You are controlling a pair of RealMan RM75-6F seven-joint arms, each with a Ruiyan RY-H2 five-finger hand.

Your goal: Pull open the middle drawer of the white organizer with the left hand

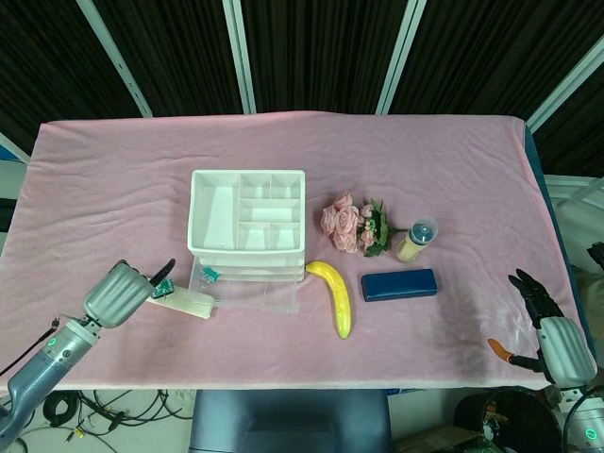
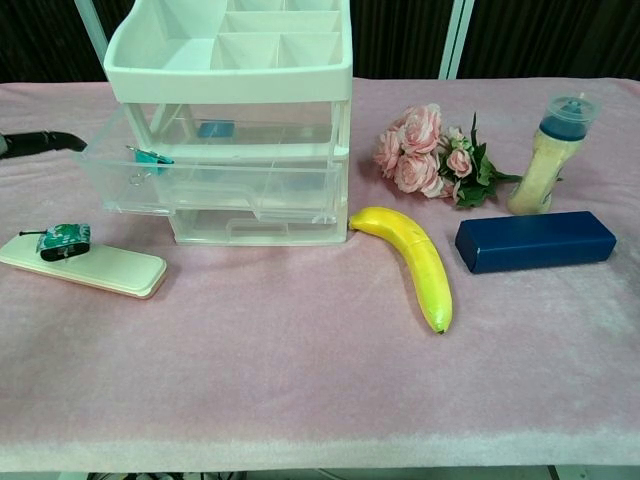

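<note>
Pink cloth (image 1: 425, 160) covers the whole table, with the white organizer (image 1: 247, 210) at frame centre and its clear middle drawer (image 2: 215, 180) already slid well out toward the lower left, so the pull looks essentially done. Left hand (image 1: 119, 293) sits lower left just beside the drawer's corner, holding nothing with a finger stretched toward it, having just released the toy tank onto the cream case, while the right hand (image 1: 545, 321) idles open at the lower right edge. Nearby, largest first: banana (image 1: 334, 296), blue box (image 1: 399, 284), cream case (image 2: 82, 263) in front of the drawer carrying a small toy tank (image 2: 62, 240), roses (image 1: 351, 224), bottle (image 1: 414, 239); none blocks the drawer.
</note>
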